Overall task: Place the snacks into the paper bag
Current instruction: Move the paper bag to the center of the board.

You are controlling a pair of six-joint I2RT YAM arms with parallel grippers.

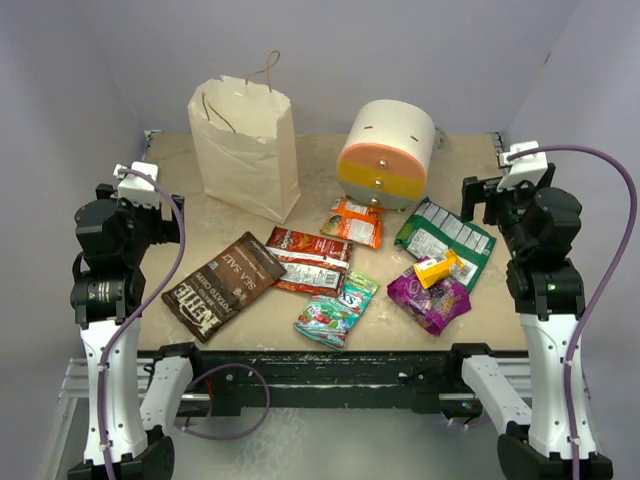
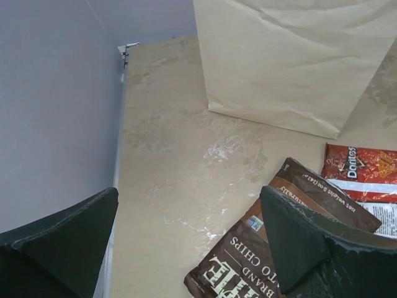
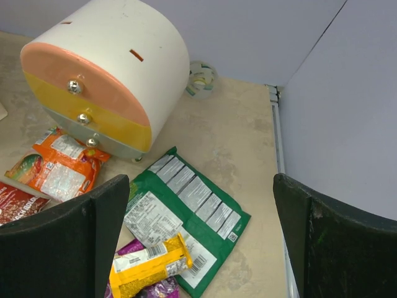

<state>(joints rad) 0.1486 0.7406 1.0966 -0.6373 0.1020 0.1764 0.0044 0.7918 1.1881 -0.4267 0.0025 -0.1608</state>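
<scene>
- Left gripper: jaws wide apart, holding nothing, just left of the brown chip bag.
- Paper bag: upright, back left.
- Red packet through purple packet: lying flat, outside the paper bag.
- Right gripper: jaws wide apart, empty, above the green packet.

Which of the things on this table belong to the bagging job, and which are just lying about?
Part of the job: paper bag, brown chip bag, red-white packet, orange packet, green-white packet, teal candy packet, purple packet, yellow-orange box.

Just lying about: round drawer unit, what looks like a roll of tape.
</scene>
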